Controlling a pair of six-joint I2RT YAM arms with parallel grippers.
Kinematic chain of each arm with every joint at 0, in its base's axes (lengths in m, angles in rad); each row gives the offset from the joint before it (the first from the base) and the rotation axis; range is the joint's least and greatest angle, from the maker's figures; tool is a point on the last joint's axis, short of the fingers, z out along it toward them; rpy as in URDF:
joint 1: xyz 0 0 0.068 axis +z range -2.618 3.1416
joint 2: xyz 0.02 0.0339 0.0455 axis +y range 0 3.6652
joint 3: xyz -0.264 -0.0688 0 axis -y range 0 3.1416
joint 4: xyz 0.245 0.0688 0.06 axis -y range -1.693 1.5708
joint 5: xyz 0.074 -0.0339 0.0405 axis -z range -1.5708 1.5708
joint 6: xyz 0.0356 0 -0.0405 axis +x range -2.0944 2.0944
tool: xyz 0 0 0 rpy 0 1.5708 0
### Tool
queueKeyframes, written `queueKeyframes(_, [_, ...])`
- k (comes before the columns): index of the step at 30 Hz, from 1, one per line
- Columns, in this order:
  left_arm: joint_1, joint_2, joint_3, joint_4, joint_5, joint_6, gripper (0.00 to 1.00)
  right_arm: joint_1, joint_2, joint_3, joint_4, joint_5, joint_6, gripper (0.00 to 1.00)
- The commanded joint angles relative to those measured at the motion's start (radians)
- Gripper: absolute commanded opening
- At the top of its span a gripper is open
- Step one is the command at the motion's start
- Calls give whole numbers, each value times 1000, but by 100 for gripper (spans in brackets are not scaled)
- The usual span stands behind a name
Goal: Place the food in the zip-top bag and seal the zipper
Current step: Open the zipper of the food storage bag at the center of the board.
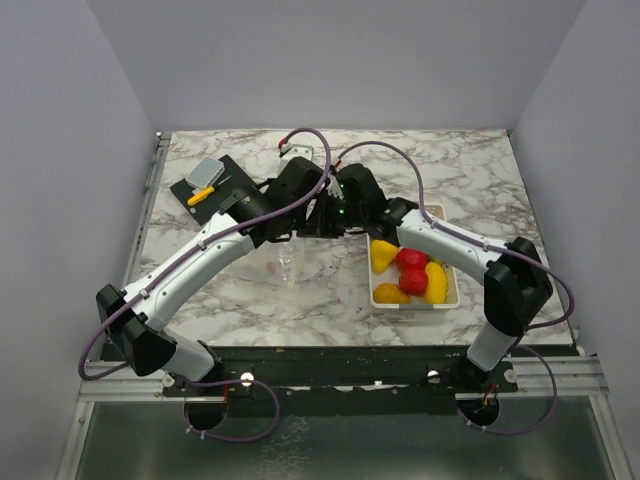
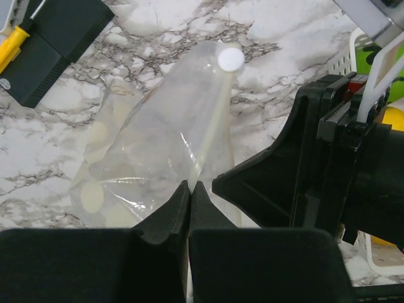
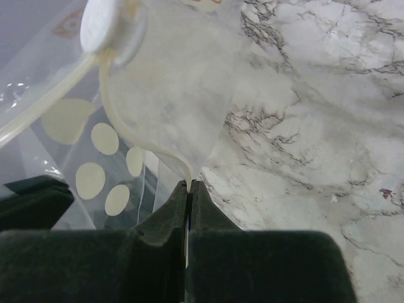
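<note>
We see the marble counter [image 1: 480, 170] filling the top view. The left arm [image 1: 200, 255] and the right arm [image 1: 450, 240] reach in from its near edge and meet over its middle. The zip-top bag [image 1: 290, 262] hangs there between them, clear and crumpled, and drapes toward the near edge; we cannot tell whether its lower end touches the marble. The white tray [image 1: 415, 307] sits near the near right corner, partly under the right arm. A black mat [image 1: 225, 180] lies at the far left corner. All the food we can see is in the tray and none is in the bag: a yellow piece [image 1: 382, 255], two red pieces [image 1: 412, 270], an orange piece [image 1: 390, 294] and a second yellow piece [image 1: 436, 283]. The left gripper [image 2: 190, 186] has its fingers pressed together on the bag's film. The right gripper [image 3: 189, 184] is likewise pinched closed on the zipper [image 3: 132, 132], a milky strip that curves up from its fingertips to a white round tab [image 3: 101, 25]. The two grippers sit just beside each other. A yellow-orange tool with a grey block [image 1: 205, 178] rests on the mat.
</note>
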Motion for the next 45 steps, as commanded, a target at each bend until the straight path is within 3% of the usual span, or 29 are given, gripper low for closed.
queueKeyframes(1, [-13, 29, -53, 61, 45, -25, 0, -17, -1, 38, -100, 31, -51, 1])
queueKeyframes(17, [-13, 70, -163, 124, 12, -15, 0, -21, -84, -122, -246, 274, -85, 1])
queueKeyframes(33, [-12, 6, -55, -20, -80, 34, 0, -23, -59, -193, -228, 340, -78, 1])
queueKeyframes(45, [-11, -10, 45, -121, -60, 50, 0, -22, -43, -186, -234, 369, -62, 1])
